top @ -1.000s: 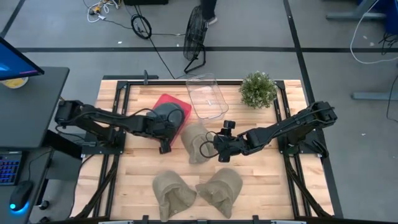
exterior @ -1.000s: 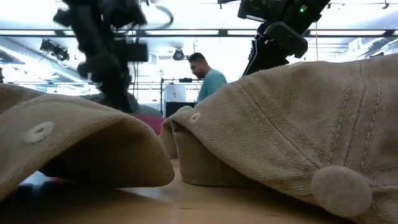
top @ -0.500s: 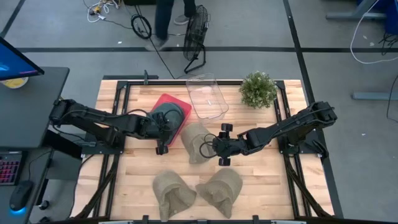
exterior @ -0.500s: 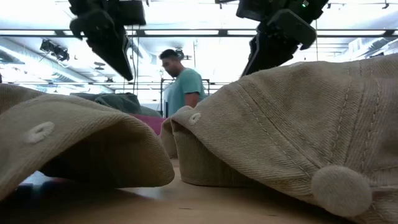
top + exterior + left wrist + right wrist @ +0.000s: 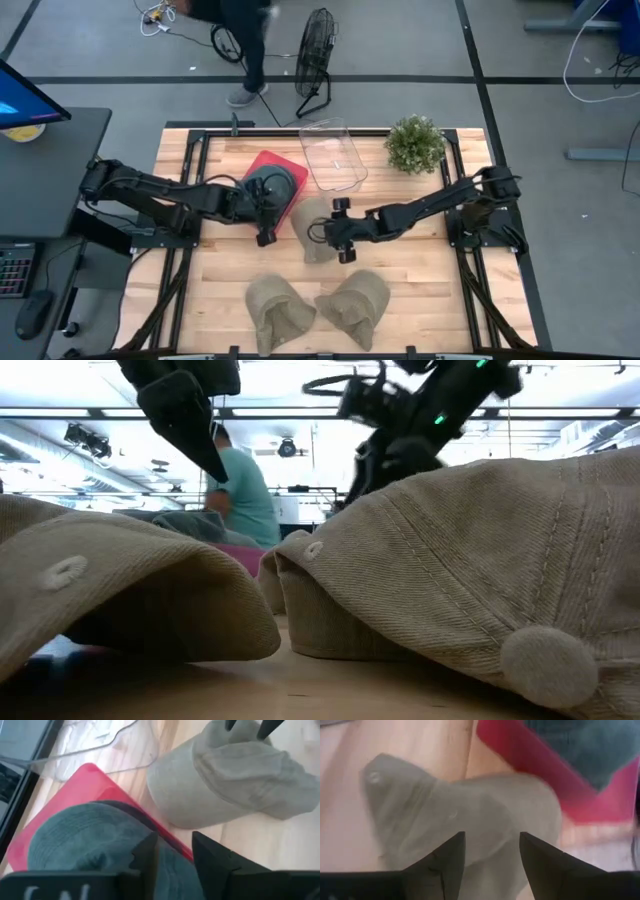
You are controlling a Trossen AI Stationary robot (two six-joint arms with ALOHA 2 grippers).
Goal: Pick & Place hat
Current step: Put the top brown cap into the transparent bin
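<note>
On the red tray (image 5: pixel 287 166) you've already got the dark green hat (image 5: pixel 266 181), left gripper (image 5: pixel 264 230) parked beside it, fingers apart. Your right gripper (image 5: pixel 335 226) hangs over the middle tan hat (image 5: pixel 311 223), fingers apart, nothing grabbed yet. Two front hats (image 5: pixel 318 306) left.

Look past your table: grey concrete floor (image 5: pixel 90 50) crossed by dark tape lines, a black standing wire fan (image 5: pixel 316 50), a tangle of black cables (image 5: pixel 226 42) (a person's legs (image 5: pixel 240 40) right there), long bright ceiling light strips (image 5: pixel 290 412) overhead.
</note>
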